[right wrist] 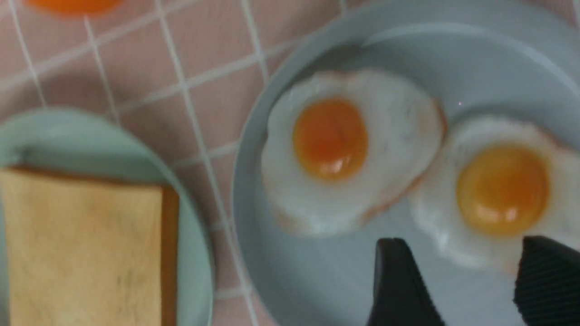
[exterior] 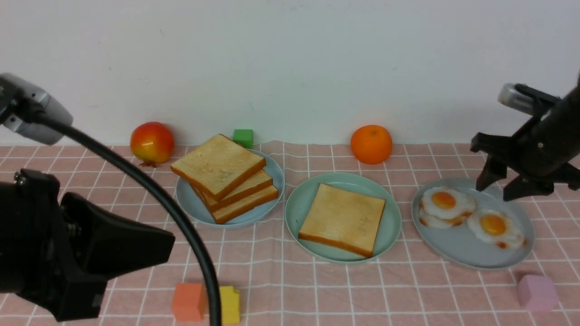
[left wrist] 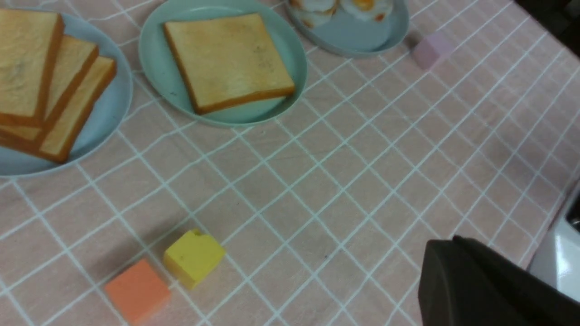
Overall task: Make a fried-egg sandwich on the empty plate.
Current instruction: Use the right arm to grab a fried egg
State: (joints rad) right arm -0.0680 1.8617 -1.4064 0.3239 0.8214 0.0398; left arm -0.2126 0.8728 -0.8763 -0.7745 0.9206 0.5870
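Observation:
The mint-green plate [exterior: 299, 203] [left wrist: 154, 54] in the middle holds one toast slice [exterior: 343, 218] [left wrist: 229, 61]. On the grey-blue plate [exterior: 466, 251] to its right lie fried eggs [exterior: 446, 201] [right wrist: 344, 149], one of them [exterior: 495, 226] [right wrist: 503, 190] nearer the front. My right gripper [exterior: 494, 192] [right wrist: 464, 242] hangs open just above that plate's far right side, with its fingertips by the edge of the nearer egg and nothing held. A pile of toast slices [exterior: 219, 170] rests on the pale blue plate [exterior: 190, 203] at the left. My left gripper [exterior: 172, 246] [left wrist: 442, 249] is shut and empty at the near left.
A red fruit [exterior: 152, 142], a green block [exterior: 243, 137] and an orange [exterior: 371, 144] stand along the back wall. An orange block [exterior: 188, 302] and a yellow block [exterior: 229, 304] sit near the front left edge. At the front right is a pink block [exterior: 537, 293].

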